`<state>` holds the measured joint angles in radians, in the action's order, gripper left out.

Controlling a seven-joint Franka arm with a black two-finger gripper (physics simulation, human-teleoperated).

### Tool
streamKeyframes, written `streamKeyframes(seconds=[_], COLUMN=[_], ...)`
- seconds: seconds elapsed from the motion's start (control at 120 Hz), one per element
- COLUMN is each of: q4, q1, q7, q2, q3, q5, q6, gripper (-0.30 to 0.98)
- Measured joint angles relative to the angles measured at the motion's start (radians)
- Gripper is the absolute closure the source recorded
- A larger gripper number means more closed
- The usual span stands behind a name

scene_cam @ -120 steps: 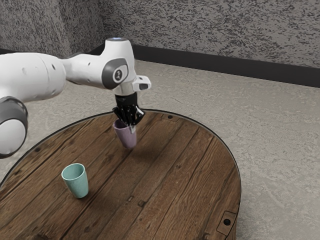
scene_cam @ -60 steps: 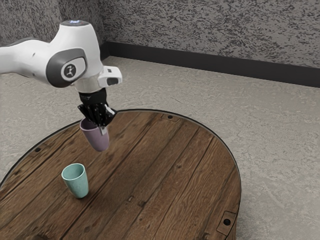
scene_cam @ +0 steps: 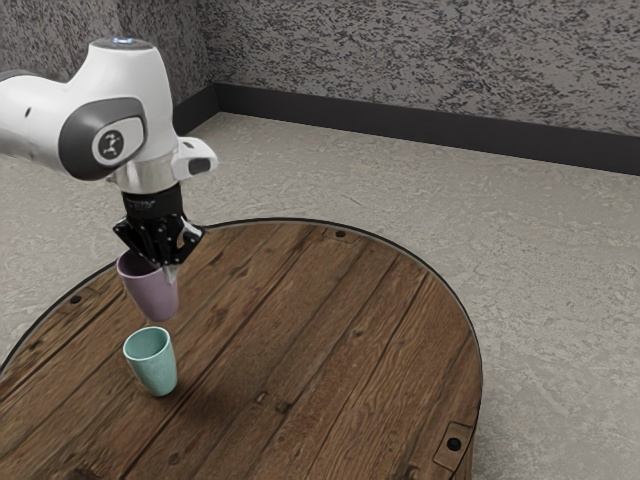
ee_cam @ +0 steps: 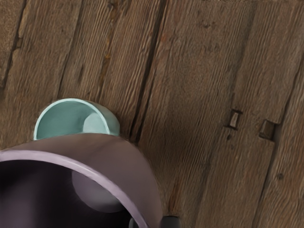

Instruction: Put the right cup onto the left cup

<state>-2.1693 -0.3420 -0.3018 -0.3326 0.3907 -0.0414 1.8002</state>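
My black gripper [scene_cam: 166, 268] is shut on the rim and wall of the purple cup [scene_cam: 153, 294], which hangs tilted a little in the air. The teal cup [scene_cam: 153, 366] stands upright on the round table; in the exterior view the purple cup's base appears just above its rim. From the wrist view, the purple cup [ee_cam: 126, 161] looms large under my hand and covers part of the teal cup [ee_cam: 109, 121], whose open mouth partly shows beyond it. Whether the two cups touch I cannot tell, though no contact is visible.
The round wooden table [scene_cam: 330, 340] has a dark metal edge and small plates near its border. Bare planks stretch toward the exterior view's right. Grey floor [scene_cam: 560, 280] surrounds it, with a wall behind.
The gripper and the purple cup have moved toward the exterior view's left, closer to the teal cup. The purple cup has left its earlier spot near the table's far side. The teal cup has not moved.
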Motion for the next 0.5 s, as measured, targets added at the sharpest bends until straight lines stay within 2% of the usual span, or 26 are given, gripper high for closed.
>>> streamKeyframes(seconds=[0.117,0.283,0.358,0.5], q4=[0.003,-0.003,-0.028,-0.061], q1=[-0.201,-0.415,-0.475,-0.522], q7=[-0.027,-0.052,-0.058,-0.066], q2=[-0.006,-0.038,-0.083,-0.119], q3=[0.132,0.303,0.342,0.363], q5=[-0.04,-0.12,-0.164,-0.215], q6=[-0.008,-0.014,-0.018,-0.022], gripper=[0.79,0.79,0.79,0.79])
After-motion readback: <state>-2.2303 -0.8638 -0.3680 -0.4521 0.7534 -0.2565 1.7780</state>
